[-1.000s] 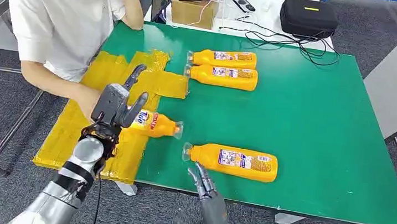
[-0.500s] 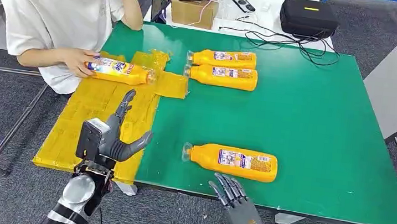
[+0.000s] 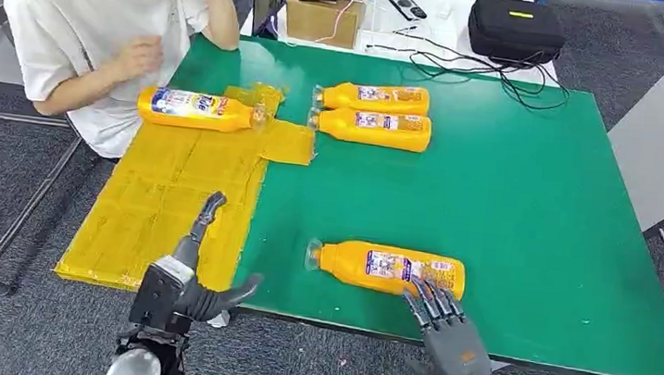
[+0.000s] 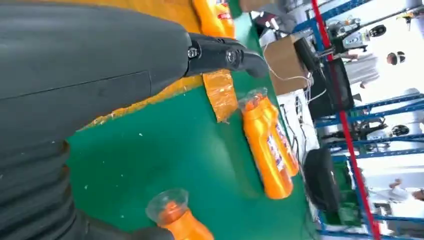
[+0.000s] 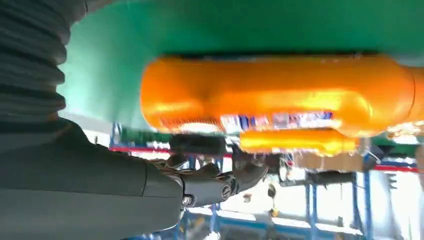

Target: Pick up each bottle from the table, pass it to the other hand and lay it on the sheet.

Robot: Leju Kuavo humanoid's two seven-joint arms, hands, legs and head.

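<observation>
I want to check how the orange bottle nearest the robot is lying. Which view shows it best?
The head view: the whole orange plastic bottle lies on its side on the green table, clear cap pointing left. The right wrist view shows its body close up but blurred; the left wrist view catches just its cap end.

Right wrist view blurred: near orange plastic bottle (image 5: 280, 95) label unreadable. Left wrist view cuts same bottle below its clear cap (image 4: 167, 204).

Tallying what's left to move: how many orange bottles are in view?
4: one lying on the yellow sheet, two side by side mid-table, one at the near edge by the right robot hand.
</observation>
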